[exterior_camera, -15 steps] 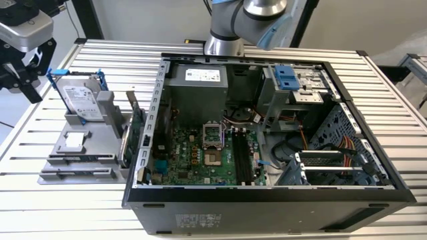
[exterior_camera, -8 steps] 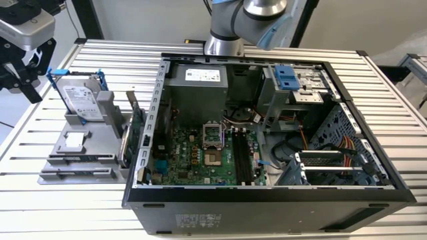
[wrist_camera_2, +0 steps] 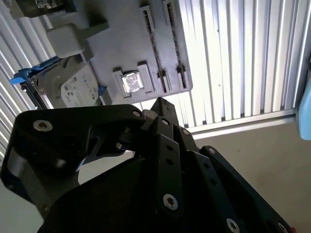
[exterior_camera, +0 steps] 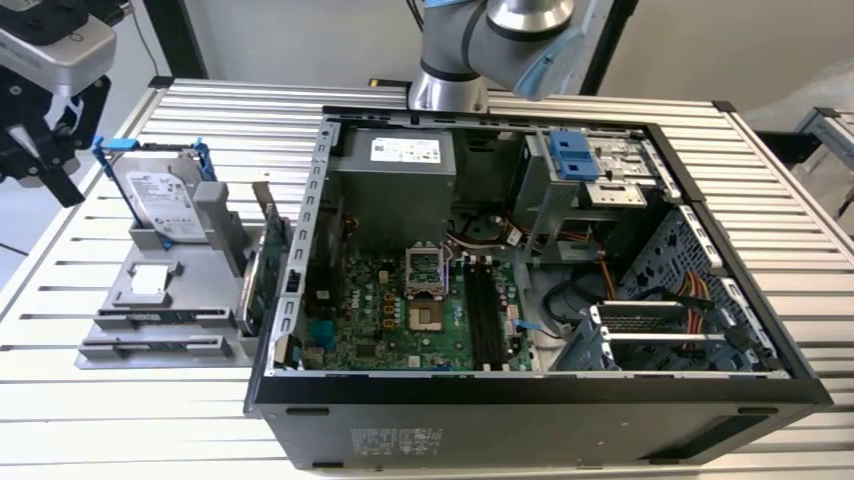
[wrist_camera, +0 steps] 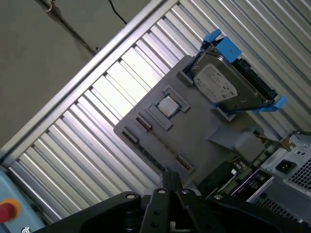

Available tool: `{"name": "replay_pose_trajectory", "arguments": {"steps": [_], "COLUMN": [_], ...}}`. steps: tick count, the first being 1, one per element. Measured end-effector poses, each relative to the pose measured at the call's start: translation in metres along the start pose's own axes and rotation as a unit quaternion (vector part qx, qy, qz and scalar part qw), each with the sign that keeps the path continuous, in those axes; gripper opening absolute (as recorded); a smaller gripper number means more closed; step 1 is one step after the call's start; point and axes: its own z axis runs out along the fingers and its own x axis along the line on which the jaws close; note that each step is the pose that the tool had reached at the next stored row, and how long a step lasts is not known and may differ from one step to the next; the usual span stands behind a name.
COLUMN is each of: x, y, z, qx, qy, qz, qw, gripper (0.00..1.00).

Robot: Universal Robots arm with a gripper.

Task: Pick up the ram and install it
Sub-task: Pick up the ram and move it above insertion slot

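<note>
Gripper [wrist_camera: 170, 175] — aloft; near gray parts holder [wrist_camera: 197, 138]

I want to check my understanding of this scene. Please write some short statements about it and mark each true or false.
1. The black computer case lies closed. False: it is open, and the green motherboard shows inside.
2. The silver hard drive in a blue bracket stands on the grey holder tray. True.
3. The black gripper is inside the case. False: it hangs outside, to the exterior view's left of the tray.
4. A small square silver chip sits on the tray. True.
</note>
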Motion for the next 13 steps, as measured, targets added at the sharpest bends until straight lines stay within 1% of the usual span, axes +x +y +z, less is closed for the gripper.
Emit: {"name": "replay_pose_trajectory", "arguments": {"steps": [7,13], "x": [0.0000,0.0000], "y": [0.0000,0.0000], "z": [0.0000,0.0000], "qx": [-0.0004,-0.0008], "qy": [0.0012,0.0023], "qz": [-0.026,-0.047], "qw": [0.9997,0.9989], "gripper": [0.00,0.00]}}
